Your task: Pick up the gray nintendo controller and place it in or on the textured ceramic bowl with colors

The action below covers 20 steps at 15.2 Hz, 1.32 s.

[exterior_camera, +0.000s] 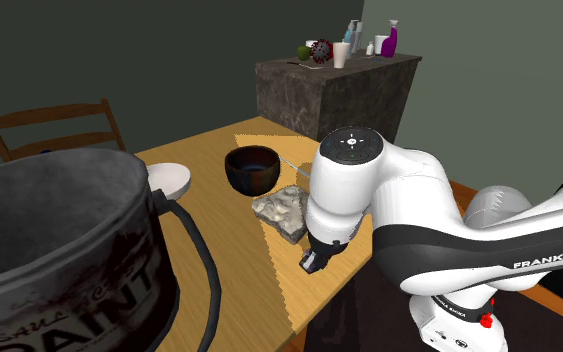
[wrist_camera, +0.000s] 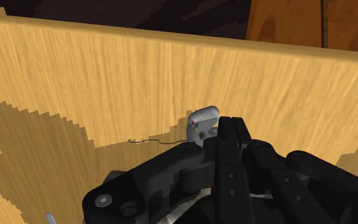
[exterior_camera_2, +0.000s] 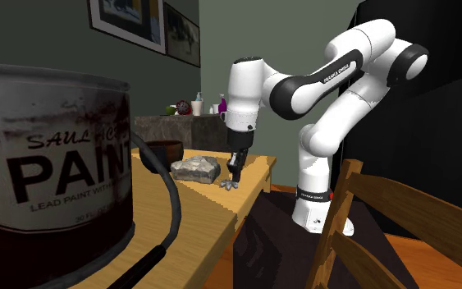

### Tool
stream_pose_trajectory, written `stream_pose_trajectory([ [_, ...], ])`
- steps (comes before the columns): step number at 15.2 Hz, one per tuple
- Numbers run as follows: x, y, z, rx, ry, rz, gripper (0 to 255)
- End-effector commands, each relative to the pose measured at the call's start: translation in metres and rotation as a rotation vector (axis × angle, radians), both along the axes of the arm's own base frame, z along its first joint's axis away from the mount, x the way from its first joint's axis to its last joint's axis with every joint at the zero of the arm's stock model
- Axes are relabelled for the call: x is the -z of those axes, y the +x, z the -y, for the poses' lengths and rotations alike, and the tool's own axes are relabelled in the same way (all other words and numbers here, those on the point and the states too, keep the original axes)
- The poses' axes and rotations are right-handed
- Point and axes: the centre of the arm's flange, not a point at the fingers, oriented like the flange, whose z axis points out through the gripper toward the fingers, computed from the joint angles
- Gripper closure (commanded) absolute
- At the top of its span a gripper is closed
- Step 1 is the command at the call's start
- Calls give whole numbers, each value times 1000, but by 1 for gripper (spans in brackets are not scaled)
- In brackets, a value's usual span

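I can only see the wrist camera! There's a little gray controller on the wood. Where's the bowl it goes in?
Observer: A dark bowl stands on the table, up and to the left of the gripper in the shoulder view.
Operator: Is something in the way?
Observer: Yes, a grey rock-like lump lies between the gripper and the bowl.
Operator: Is anything else big there?
Observer: A huge paint can stands right in front of the shoulder camera, on that view's left.
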Motion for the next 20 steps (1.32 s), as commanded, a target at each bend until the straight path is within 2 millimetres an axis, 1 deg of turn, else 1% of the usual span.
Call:
stream_pose_trajectory([
  [1, 0, 0, 0, 0, 0, 0, 255],
  [3, 0, 0, 0, 0, 0, 0, 255],
  [4, 0, 0, 0, 0, 0, 0, 0],
  [6, -13, 19, 49, 263, 247, 16, 0],
  [7, -15, 22, 65, 345, 325, 22, 0],
  [14, 21, 27, 62, 345, 325, 22, 0],
  [15, 24, 28, 62, 345, 325, 22, 0],
  [20, 24, 28, 62, 345, 325, 22, 0],
])
